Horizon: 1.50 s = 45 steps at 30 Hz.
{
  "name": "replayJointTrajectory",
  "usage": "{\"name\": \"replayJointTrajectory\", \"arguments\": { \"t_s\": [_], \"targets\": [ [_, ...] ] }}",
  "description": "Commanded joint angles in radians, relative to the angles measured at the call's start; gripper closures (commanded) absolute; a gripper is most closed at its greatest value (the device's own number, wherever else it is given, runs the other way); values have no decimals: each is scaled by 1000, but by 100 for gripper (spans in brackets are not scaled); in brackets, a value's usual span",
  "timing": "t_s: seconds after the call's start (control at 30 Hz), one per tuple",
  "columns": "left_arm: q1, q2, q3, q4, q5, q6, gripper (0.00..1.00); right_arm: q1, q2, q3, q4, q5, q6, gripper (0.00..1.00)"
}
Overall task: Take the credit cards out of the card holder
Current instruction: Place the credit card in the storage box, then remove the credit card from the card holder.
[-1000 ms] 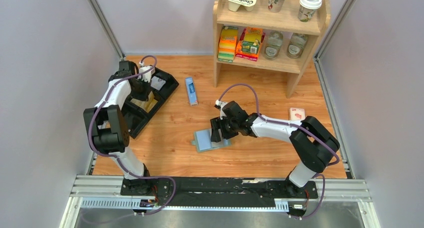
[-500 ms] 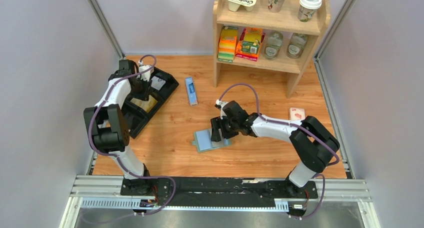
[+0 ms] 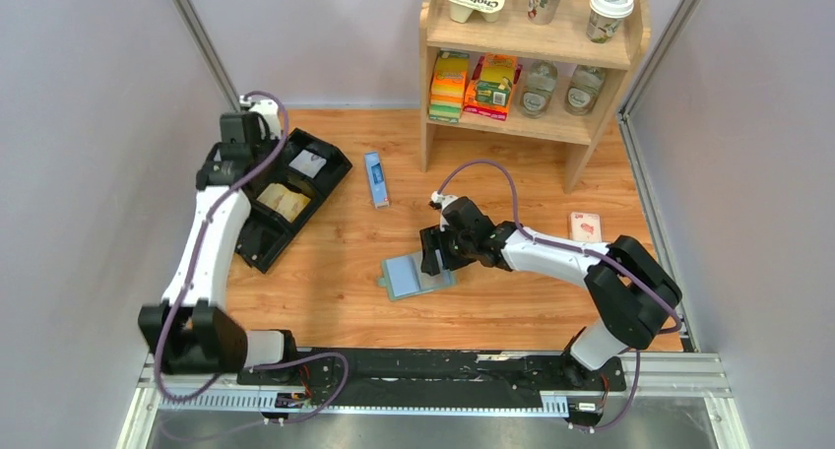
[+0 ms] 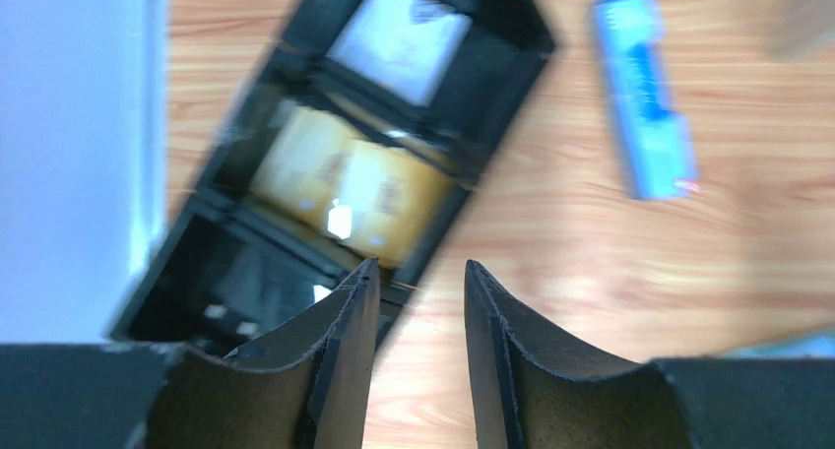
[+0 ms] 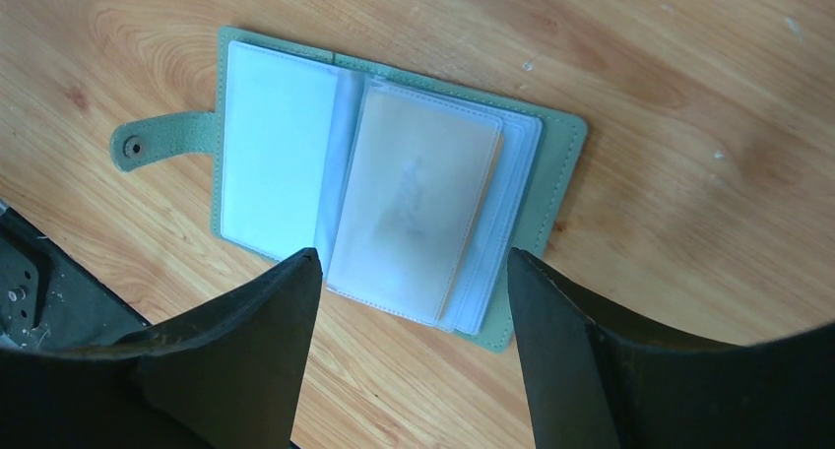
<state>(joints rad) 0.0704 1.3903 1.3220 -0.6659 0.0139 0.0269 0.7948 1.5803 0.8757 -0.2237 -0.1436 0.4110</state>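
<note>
Right gripper (image 5: 414, 259) agape over card holder (image 5: 384, 173); table (image 5: 650, 85) wood round all edges.

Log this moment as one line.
left claw: open, empty, above black tray | credit cards: tan, in tray's middle compartment | right claw: open, over card holder lying open

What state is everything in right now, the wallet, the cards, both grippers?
card holder: open, flat on the table.
credit cards: two lying in the middle compartment of the black tray.
left gripper: open, empty, above the tray.
right gripper: open, empty, above the card holder.
blue box: flat on the table.
</note>
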Motion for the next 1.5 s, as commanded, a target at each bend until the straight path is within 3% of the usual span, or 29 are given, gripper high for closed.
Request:
{"name": "replayJointTrajectory", "arguments": {
  "t_s": [0.0,0.07,0.23,0.53,0.93,1.47],
  "targets": [
    [-232,-257,-170,12,-103,-290,55,-6,-57,29,-35,79,6,27],
    [-317,-354,-279,44,-103,-465,55,-6,-65,34,-48,95,12,27],
    [-523,-503,-490,87,-137,-676,55,-3,-69,51,-91,99,20,30],
    [-828,-461,-650,273,-187,-864,55,-5,-62,68,-144,81,61,45],
    [-894,-217,-753,512,-178,-914,56,-5,20,121,-160,32,101,53],
    [-922,-73,-802,546,-140,-950,57,-3,146,124,-100,-62,123,57]
  ]
}}
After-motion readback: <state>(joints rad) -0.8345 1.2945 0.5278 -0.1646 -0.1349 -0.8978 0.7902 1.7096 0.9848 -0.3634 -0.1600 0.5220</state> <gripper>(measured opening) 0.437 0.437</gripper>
